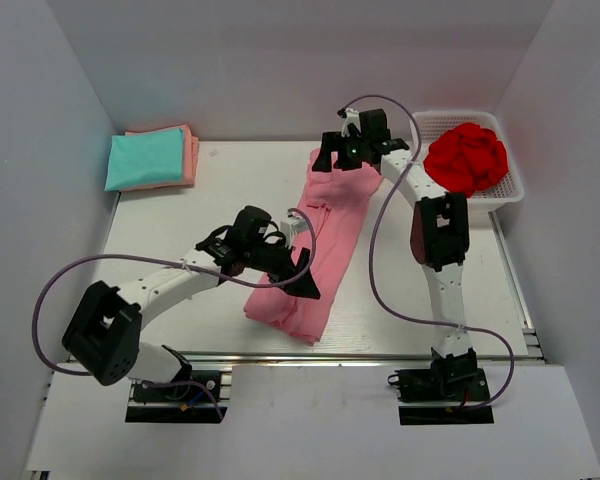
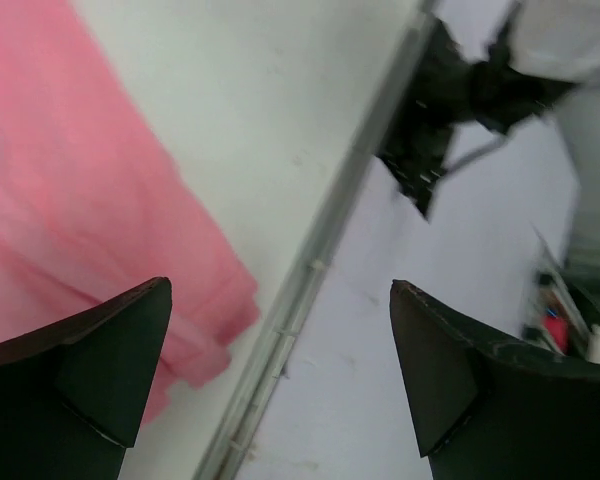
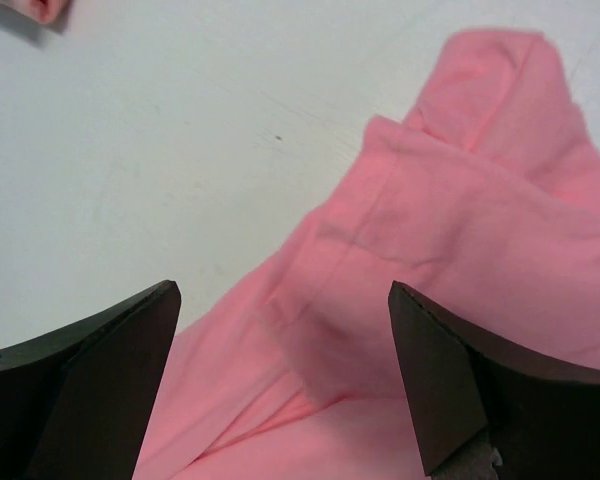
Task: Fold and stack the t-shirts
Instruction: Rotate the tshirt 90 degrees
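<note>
1. The pink shirt (image 1: 315, 255) lies on the white table (image 1: 200, 210). It is a long, wrinkly strip that runs from the far side toward the front.
2. The right gripper (image 1: 340, 157) is over the far end of the pink shirt.
3. In the right wrist view, the right gripper (image 3: 283, 290) has its two fingers wide apart. The pink shirt (image 3: 460, 230) shows between them and off to the right, with folds in it. I cannot tell if the fingers touch the cloth.
4. The left gripper (image 1: 298, 280) is over the near end of the pink shirt.
5. In the left wrist view, the left gripper (image 2: 280, 288) also has its fingers wide apart. The pink shirt (image 2: 70, 200) is by the left finger. Between the fingers you see bare table (image 2: 280, 100) and its metal edge (image 2: 320, 260).
6. A teal shirt (image 1: 145, 160) is folded flat, well apart from the pink shirt, at the far left of it.
7. The teal shirt sits on top of a folded salmon shirt (image 1: 190, 150). Only the salmon edge peeks out.
8. A white basket (image 1: 510, 190) sits at the far right of the pink shirt, near its far end.
9. A bunched red cloth (image 1: 467, 158) is in the basket.
</note>
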Controlling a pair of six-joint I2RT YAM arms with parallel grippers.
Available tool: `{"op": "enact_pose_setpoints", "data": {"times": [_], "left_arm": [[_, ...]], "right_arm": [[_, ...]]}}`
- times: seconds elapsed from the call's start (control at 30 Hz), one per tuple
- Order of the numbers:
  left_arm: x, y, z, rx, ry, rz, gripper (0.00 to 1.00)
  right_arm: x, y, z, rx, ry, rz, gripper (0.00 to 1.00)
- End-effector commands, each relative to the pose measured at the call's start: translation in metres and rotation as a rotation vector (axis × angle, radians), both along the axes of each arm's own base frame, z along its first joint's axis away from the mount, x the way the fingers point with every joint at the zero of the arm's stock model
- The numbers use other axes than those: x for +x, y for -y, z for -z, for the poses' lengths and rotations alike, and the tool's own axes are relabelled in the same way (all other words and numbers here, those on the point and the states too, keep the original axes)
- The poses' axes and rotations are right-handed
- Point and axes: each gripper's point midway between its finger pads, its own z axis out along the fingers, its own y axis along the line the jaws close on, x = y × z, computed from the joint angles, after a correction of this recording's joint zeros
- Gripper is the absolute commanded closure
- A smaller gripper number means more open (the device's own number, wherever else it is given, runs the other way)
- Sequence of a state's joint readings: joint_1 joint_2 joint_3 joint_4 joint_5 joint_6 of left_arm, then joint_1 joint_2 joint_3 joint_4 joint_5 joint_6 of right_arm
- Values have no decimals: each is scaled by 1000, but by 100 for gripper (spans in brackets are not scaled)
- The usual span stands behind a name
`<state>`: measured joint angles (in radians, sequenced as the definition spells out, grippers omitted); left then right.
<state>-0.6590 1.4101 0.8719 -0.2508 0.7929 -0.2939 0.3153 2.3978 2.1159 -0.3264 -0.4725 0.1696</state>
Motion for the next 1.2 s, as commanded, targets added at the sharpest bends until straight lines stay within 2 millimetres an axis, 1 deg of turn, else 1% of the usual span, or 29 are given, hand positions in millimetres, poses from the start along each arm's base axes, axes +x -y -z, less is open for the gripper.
{"op": "enact_pose_setpoints", "data": {"times": [0.0, 0.03, 0.07, 0.1, 0.13, 0.17, 0.2, 0.23, 0.27, 0.3, 0.37, 0.4, 0.47, 0.53, 0.57, 0.67, 0.7, 0.73, 0.77, 0.8, 0.83, 0.87, 0.9, 0.93, 0.97, 1.03, 1.07, 1.1, 1.17], "left_arm": [[36, -18, 8, 144, 148, -188, 0], [45, -26, 14, 189, 150, -246, 0], [52, -35, 11, 221, 177, -309, 0], [57, -39, 7, 218, 176, -347, 0], [56, -43, 10, 227, 174, -367, 0], [60, -53, 15, 262, 187, -423, 0], [60, -57, 8, 250, 206, -453, 0], [60, -61, 7, 251, 211, -474, 0], [62, -69, 10, 272, 218, -517, 0], [63, -71, 6, 269, 235, -533, 0], [66, -81, 7, 299, 256, -577, 0], [68, -83, 5, 300, 268, -591, 0], [68, -91, 10, 338, 265, -610, 0], [68, -91, 14, 348, 258, -607, 0], [67, -90, 14, 347, 262, -594, 0], [71, -88, 18, 350, 260, -587, 0], [72, -86, 22, 358, 247, -577, 0], [72, -86, 25, 365, 241, -575, 0], [74, -84, 24, 365, 241, -575, 0], [74, -84, 24, 365, 241, -575, 0], [73, -83, 29, 377, 236, -558, 0], [73, -83, 34, 387, 227, -555, 0], [75, -82, 35, 386, 228, -555, 0], [75, -77, 32, 366, 230, -532, 0], [74, -75, 40, 377, 209, -517, 0], [75, -63, 36, 339, 217, -459, 0], [74, -60, 44, 350, 204, -434, 0], [74, -57, 45, 344, 203, -409, 0], [76, -51, 51, 346, 216, -391, 0]], "right_arm": [[-21, -1, -59, -65, 99, -17, 10], [-26, -1, -61, -76, 82, 6, 10], [-30, 17, -41, -169, 27, 92, 10], [-43, 17, -37, -197, -3, 103, 10], [-45, 23, -31, -229, -25, 162, 10], [-60, 27, -9, -261, -88, 170, 10], [-81, 35, 15, -297, -153, 172, 10], [-90, 27, 10, -307, -139, 169, 10], [-102, 32, 29, -340, -178, 192, 10], [-117, 30, 36, -346, -204, 195, 10], [-128, 29, 36, -344, -229, 243, 10], [-139, 34, 51, -370, -260, 252, 10], [-144, 34, 60, -378, -291, 266, 10], [-144, 37, 67, -390, -307, 279, 10], [-143, 39, 81, -404, -335, 282, 10], [-131, 51, 101, -471, -376, 331, 10], [-130, 54, 115, -500, -395, 337, 10], [-128, 59, 118, -513, -405, 347, 10], [-114, 60, 117, -504, -396, 359, 10], [-110, 67, 126, -517, -409, 358, 10], [-104, 73, 127, -525, -407, 367, 10], [-80, 69, 108, -492, -351, 393, 10], [-69, 86, 120, -513, -359, 406, 10], [-63, 85, 116, -487, -359, 387, 10], [-39, 78, 93, -437, -295, 380, 10], [-30, 70, 71, -391, -237, 281, 10], [-28, 68, 47, -387, -178, 255, 10], [-27, 66, 36, -388, -132, 228, 10], [-39, 62, 19, -370, -87, 206, 10]]}}
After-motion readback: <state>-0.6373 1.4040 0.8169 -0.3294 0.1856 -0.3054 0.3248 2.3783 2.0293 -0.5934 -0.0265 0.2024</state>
